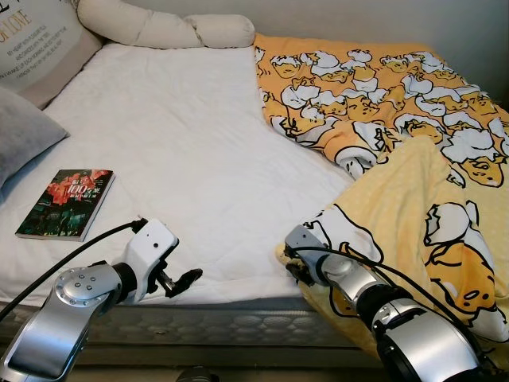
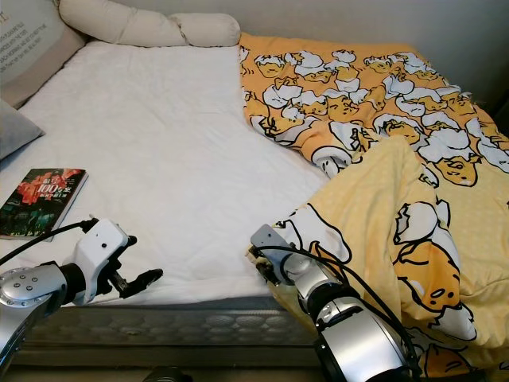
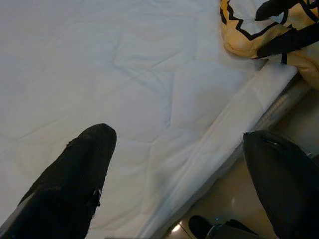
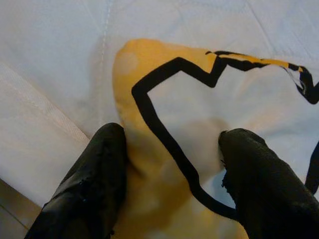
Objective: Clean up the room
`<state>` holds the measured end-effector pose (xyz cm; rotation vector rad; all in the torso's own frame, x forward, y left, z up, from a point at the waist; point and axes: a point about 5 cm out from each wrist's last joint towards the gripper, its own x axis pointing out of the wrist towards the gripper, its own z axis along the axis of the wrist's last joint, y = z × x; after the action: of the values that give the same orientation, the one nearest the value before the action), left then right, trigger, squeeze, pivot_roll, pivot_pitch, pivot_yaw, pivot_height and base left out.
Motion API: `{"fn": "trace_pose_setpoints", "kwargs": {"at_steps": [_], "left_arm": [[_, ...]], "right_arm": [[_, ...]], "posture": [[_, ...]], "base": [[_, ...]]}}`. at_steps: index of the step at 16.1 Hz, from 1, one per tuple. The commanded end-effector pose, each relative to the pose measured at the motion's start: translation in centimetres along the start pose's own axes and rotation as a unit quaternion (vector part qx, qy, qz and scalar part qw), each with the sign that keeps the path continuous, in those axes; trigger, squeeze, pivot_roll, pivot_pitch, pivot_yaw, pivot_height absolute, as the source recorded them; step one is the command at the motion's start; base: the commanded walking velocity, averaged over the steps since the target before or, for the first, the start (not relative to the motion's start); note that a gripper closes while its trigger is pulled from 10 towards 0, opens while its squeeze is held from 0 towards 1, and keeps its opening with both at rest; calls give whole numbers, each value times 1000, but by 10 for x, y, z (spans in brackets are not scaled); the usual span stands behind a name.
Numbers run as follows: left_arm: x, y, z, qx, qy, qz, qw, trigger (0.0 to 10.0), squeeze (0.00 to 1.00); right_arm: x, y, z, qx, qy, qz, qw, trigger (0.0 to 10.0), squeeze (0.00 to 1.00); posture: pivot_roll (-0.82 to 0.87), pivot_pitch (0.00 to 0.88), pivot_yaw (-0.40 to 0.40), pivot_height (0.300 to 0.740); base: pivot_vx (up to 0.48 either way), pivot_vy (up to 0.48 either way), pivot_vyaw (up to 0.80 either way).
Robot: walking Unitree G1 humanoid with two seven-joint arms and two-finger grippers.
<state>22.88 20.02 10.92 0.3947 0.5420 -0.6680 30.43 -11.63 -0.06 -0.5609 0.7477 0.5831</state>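
White-sheeted bed (image 1: 183, 151) spreading across the whole scene, with a yellow cartoon-print blanket (image 1: 398, 119) heaped over its right side and one corner drooping off the near edge. Right hand (image 4: 172, 174) fingers spread wide, straddling that blanket corner. Left hand (image 1: 184, 280) likewise gaping above the bare sheet near the bed's edge; book (image 1: 67, 204) lying flat further left.
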Motion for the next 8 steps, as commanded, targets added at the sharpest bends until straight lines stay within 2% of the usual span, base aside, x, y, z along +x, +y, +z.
{"fn": "trace_pose_setpoints", "kwargs": {"at_steps": [1,5,8], "left_arm": [[-1,-3,4,8,-1,-12,1000,10000,0],[-2,-5,5,8,-1,-19,1000,10000,0],[1,-5,7,8,-1,-27,1000,10000,0]], "right_arm": [[-1,-2,-5,-4,7,-3,1000,0,0],[-1,-2,-8,1,8,-2,1000,0,0],[-2,-6,-8,24,-1,-6,1000,0,0]], "posture": [[167,0,-53,740],[164,0,-47,740],[151,0,-39,740]], "base": [[0,0,0],[0,0,0],[0,0,0]]}}
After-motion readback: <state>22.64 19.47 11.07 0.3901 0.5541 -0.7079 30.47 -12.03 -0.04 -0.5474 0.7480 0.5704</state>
